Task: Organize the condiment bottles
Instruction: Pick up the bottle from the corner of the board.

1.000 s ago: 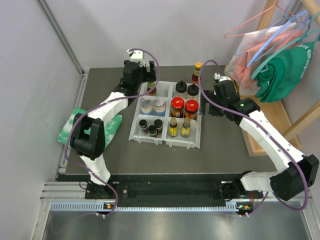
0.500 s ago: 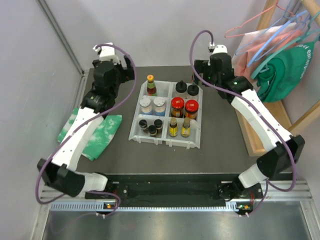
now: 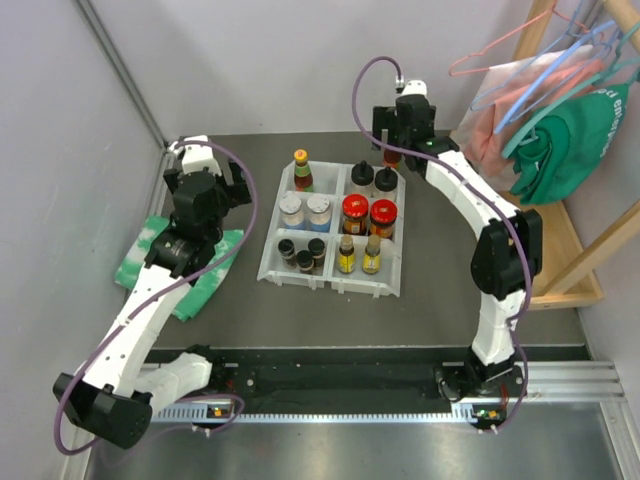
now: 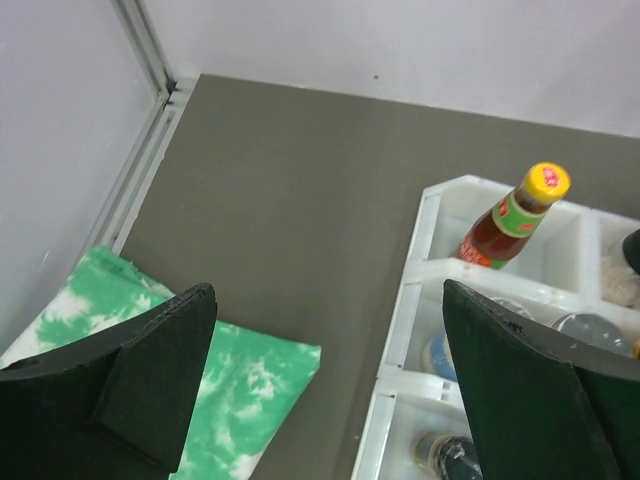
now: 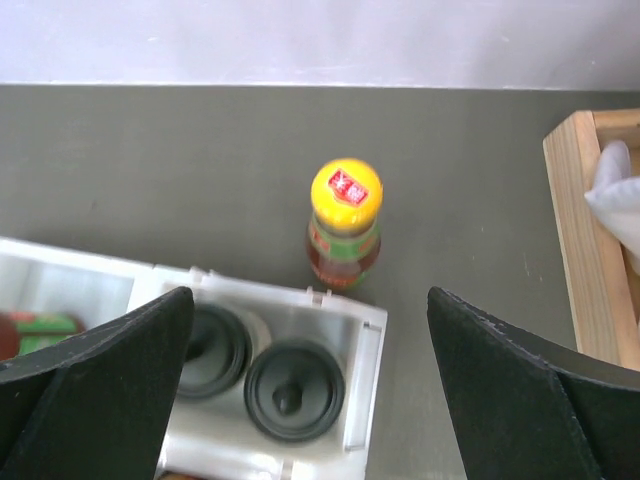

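Condiment bottles [image 3: 355, 215] stand mostly in the compartments of the white tray [image 3: 335, 283]. Right gripper [image 5: 310, 300], jaws wide apart and empty, hangs above one yellow-capped sauce bottle [image 5: 343, 225], upright on the table [image 5: 150, 170] just beyond the tray's far right corner. Left gripper [image 4: 328, 300], likewise spread and empty, hangs between the green-white cloth [image 4: 250, 380] and the tray.

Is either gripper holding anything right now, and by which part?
Nothing is held. The left gripper is open and empty above the table. The right gripper is open too; the yellow-capped bottle stands untouched beyond its fingers, outside the tray.
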`<state>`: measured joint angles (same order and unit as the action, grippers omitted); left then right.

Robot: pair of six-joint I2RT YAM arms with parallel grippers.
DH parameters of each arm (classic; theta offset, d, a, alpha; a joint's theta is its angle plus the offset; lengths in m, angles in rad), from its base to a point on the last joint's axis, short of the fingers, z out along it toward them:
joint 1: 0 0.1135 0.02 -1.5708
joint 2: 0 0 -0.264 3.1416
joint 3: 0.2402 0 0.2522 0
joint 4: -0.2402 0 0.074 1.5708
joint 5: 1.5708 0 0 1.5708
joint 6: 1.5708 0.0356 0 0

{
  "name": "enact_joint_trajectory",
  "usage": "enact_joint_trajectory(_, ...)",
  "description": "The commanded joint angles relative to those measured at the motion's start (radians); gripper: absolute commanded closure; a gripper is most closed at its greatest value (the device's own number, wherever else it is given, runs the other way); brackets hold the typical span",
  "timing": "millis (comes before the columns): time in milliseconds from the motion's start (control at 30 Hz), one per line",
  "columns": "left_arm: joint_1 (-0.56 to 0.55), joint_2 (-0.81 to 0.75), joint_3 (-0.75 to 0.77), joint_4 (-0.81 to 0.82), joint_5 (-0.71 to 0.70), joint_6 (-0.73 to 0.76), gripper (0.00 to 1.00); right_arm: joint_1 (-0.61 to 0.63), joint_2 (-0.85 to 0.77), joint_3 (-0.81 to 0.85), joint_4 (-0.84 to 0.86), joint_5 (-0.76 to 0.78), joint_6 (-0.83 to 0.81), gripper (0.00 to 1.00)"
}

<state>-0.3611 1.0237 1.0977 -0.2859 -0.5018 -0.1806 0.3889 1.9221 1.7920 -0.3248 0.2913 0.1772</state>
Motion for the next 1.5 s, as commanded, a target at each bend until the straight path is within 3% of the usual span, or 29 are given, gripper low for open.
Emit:
enact_joint_trajectory(0, 0.004, -0.034, -0.009, 0.027, -0.030, 0.000, 0.01, -0.018, 0.061, 0.112, 0.116, 0.028, -0.028, 0.01)
enact_joint_trajectory(267, 0.002, -0.051, -0.009, 0.030, 0.002, -0.011, 0.01, -0.031, 0.189, 0.181, 0.145, 0.063, -0.022, 0.03)
enact_joint_trajectory(733, 0.002, -0.053, 0.005, 0.011, 0.042, -0.042, 0.01, -0.031, 0.262, 0.187, 0.191, 0.147, -0.035, 0.24)
enact_joint_trajectory(933, 0.002, -0.051, 0.002, 0.014, 0.039, -0.040, 0.01, -0.035, 0.276, 0.208, 0.178, 0.129, -0.021, 0.40)
enact_joint_trajectory(1033, 0.002, -0.050, -0.001, 0.013, 0.036, -0.039, 0.01, -0.035, 0.272, 0.208, 0.171, 0.118, -0.013, 0.60)
enact_joint_trajectory(1067, 0.002, -0.050, -0.002, 0.014, 0.034, -0.039, 0.01, -0.038, 0.268, 0.208, 0.168, 0.115, -0.015, 0.73)
enact_joint_trajectory(1133, 0.002, -0.050, -0.004, 0.016, 0.035, -0.039, 0.01, -0.038, 0.265, 0.208, 0.167, 0.112, -0.016, 0.89)
enact_joint_trajectory(1200, 0.002, -0.047, -0.002, 0.016, 0.036, -0.040, 0.01, -0.038, 0.259, 0.208, 0.167, 0.108, -0.018, 1.00)
enact_joint_trajectory(1467, 0.002, -0.045, -0.002, 0.017, 0.031, -0.034, 0.01, -0.038, 0.204, 0.207, 0.227, 0.134, -0.031, 1.00)
